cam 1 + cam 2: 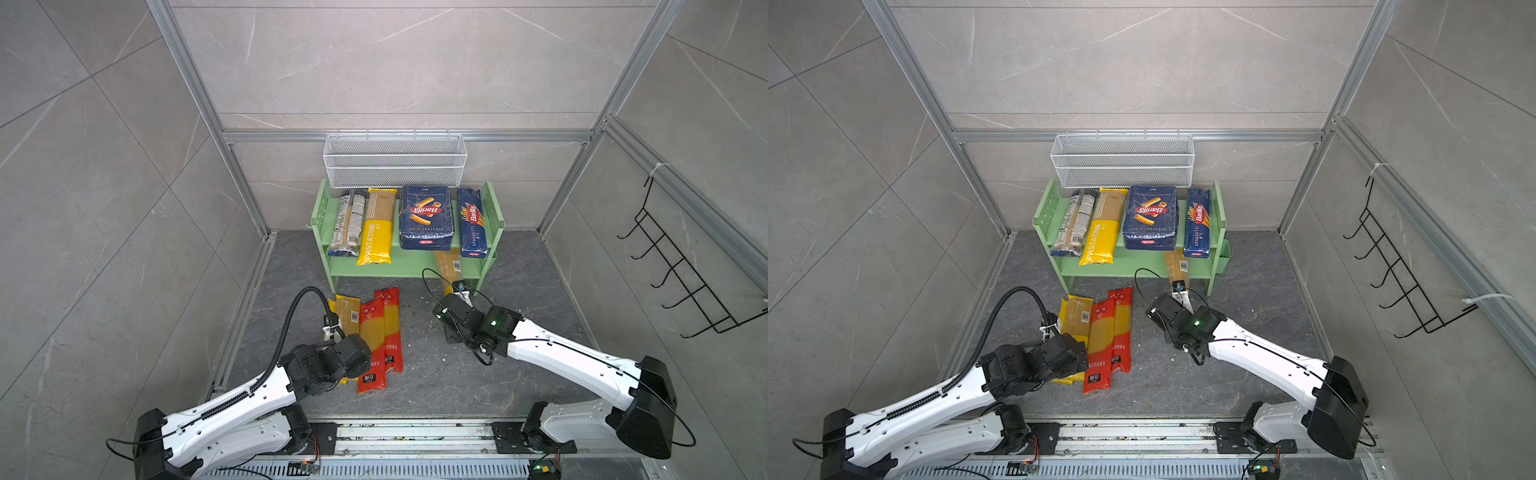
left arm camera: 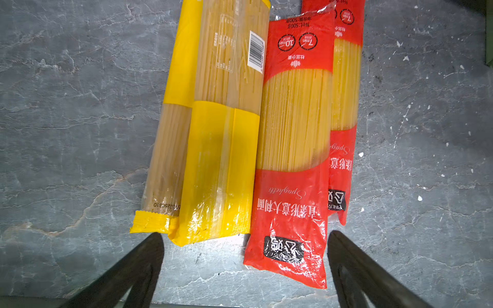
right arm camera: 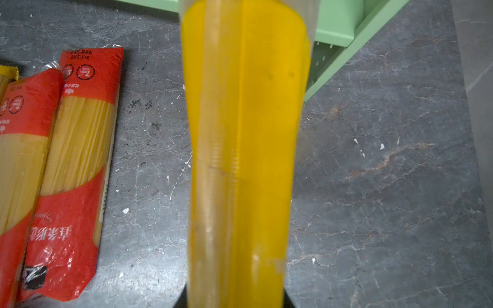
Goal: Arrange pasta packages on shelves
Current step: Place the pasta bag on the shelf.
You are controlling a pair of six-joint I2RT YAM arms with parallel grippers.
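Grey stone-look floor (image 1: 449, 382), green shelves (image 1: 409, 268) at the back, top tier stocked.
The right gripper (image 1: 455, 291) is clamped on a yellow spaghetti pack (image 3: 240, 133) reaching into the lower tier; the left gripper (image 2: 245, 236) gapes above four floor packs (image 2: 293, 120). Likely light, brittle, slippery film: grip mid-length.
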